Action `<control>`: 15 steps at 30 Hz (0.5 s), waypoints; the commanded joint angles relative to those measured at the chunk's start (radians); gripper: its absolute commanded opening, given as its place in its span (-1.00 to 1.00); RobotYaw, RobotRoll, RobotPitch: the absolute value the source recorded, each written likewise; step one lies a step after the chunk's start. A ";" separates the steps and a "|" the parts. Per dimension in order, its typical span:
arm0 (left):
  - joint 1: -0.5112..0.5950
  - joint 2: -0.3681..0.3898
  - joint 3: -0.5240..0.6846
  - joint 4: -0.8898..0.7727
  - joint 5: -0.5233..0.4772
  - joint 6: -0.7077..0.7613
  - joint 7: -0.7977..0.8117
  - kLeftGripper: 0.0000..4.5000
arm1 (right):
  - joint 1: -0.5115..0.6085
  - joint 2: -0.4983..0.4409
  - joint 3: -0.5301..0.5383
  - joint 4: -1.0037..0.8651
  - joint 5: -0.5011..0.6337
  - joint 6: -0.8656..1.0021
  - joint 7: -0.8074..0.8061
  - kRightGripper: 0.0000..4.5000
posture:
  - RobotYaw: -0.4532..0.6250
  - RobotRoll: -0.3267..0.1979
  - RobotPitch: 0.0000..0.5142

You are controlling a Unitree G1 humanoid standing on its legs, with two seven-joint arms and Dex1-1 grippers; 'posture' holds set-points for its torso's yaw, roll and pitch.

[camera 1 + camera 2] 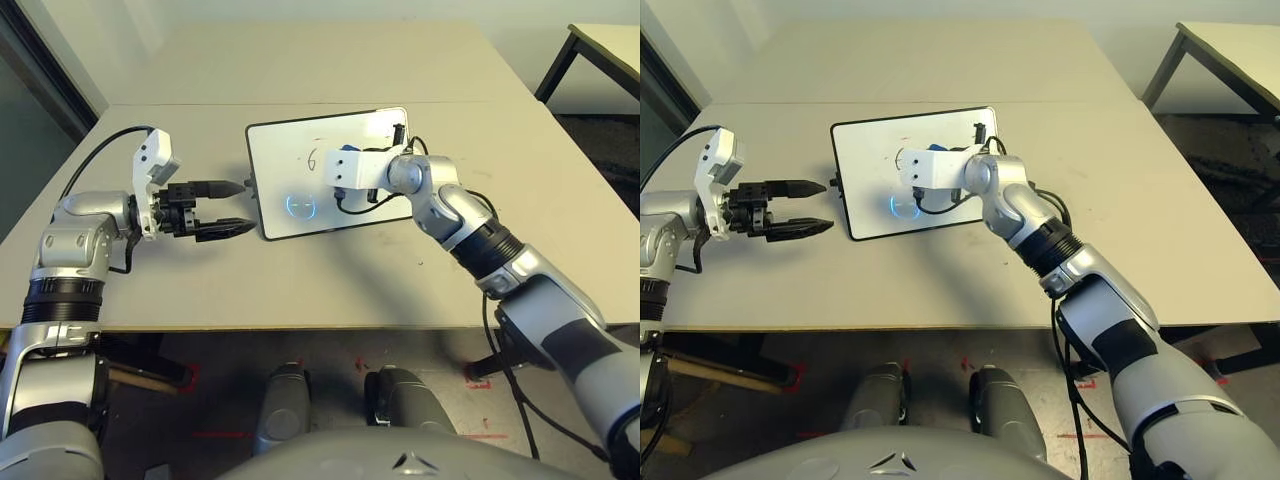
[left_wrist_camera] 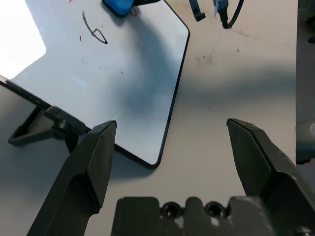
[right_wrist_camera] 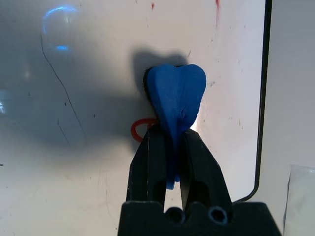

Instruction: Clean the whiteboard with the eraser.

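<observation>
1. The whiteboard [image 1: 300, 165] sits propped at a tilt on the desk [image 1: 300, 290], roughly mid-desk and a bit toward the far edge, turned slightly so its corners don't line up with the desk edges. Propped up makes sense, it gives the arm something to press down on.
2. The eraser [image 3: 176, 101] is pinched in the right gripper [image 3: 172, 147]. Both fingers [image 3: 147, 162] are clamped tight on its narrow middle, and the fat blue end sticks out past the tips over the board. Holding it by the waist leaves the wide end free to do the wiping, I'd guess.
3. That end hangs over the board's inner area, near a small red scribble [image 3: 140, 129] and well inside the black frame. Can't tell for sure if it's actually touching the surface.
4. There's a dark pen mark [image 2: 94, 33] on the board too, so the cleaning looks far from finished.
5. The left gripper [image 1: 232, 207] hovers just off the board's left edge with its fingers spread wide, holding nothing. Looks parked to steady the board if it slides, but that's my read.
</observation>
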 commanded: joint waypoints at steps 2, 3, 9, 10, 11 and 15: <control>-0.002 0.007 0.000 -0.013 0.002 0.001 0.001 1.00 | 0.052 -0.033 0.013 0.001 -0.011 -0.005 0.028 -0.93 | 0.43 0.25 -0.84; -0.004 0.005 -0.002 -0.010 0.003 0.000 0.001 1.00 | 0.064 -0.044 0.011 -0.008 -0.010 -0.001 0.035 -0.93 | 0.43 0.25 -0.84; -0.010 0.000 -0.009 -0.009 0.005 -0.002 -0.002 1.00 | 0.107 -0.099 -0.004 -0.049 -0.010 0.019 0.062 -0.93 | 0.42 0.25 -0.84; -0.012 0.001 -0.010 -0.008 0.005 -0.002 -0.004 1.00 | 0.114 -0.110 -0.007 -0.053 -0.010 0.019 0.064 -0.93 | 0.42 0.25 -0.84; -0.012 0.001 -0.010 -0.008 0.006 -0.002 -0.004 1.00 | 0.118 -0.118 -0.008 -0.056 -0.010 0.019 0.066 -0.93 | 0.42 0.25 -0.84; -0.014 0.003 -0.010 -0.008 0.006 -0.002 -0.006 1.00 | 0.141 -0.153 -0.018 -0.072 -0.011 0.021 0.069 -0.93 | 0.42 0.25 -0.84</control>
